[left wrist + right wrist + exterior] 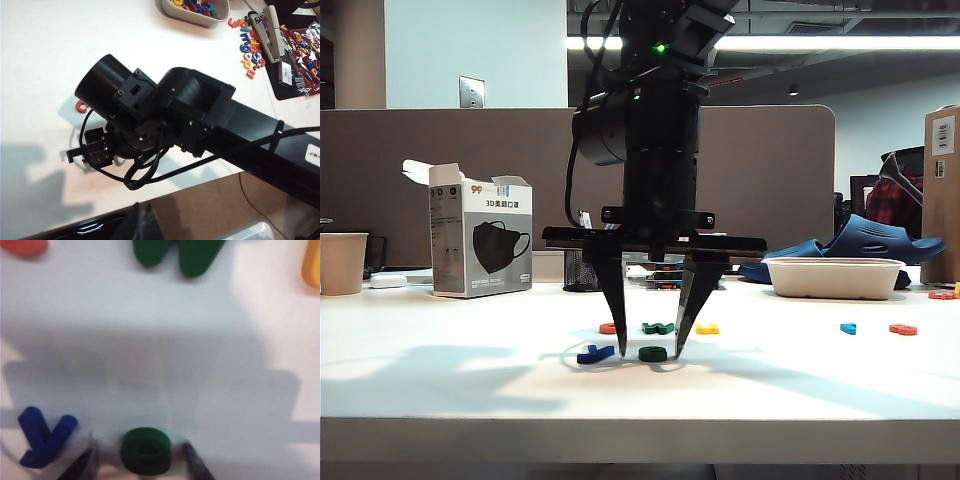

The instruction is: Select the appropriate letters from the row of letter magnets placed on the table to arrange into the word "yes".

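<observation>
Two black fingertips of the right gripper stand spread apart on the white desk, one on each side of the dark green rounded "e" magnet, neither visibly pressing it; the letter lies flat between them. Just beside it, toward the desk's left end, the dark blue "y" magnet also lies flat, near the front edge; in the right wrist view its two arms point toward the row behind and its tail toward the camera.

Behind the pair, farther from the front edge, the row runs along the desk: a red-orange letter, the green "W" magnet, a yellow letter, then well apart toward the right end a light blue letter and another red-orange letter.

Only the exterior view takes in the mask box and paper cup at the desk's back.

The left wrist view shows the right arm from above, a tub of loose letters and scattered magnets; the left gripper's own dark, shut fingers show at the bottom edge.
</observation>
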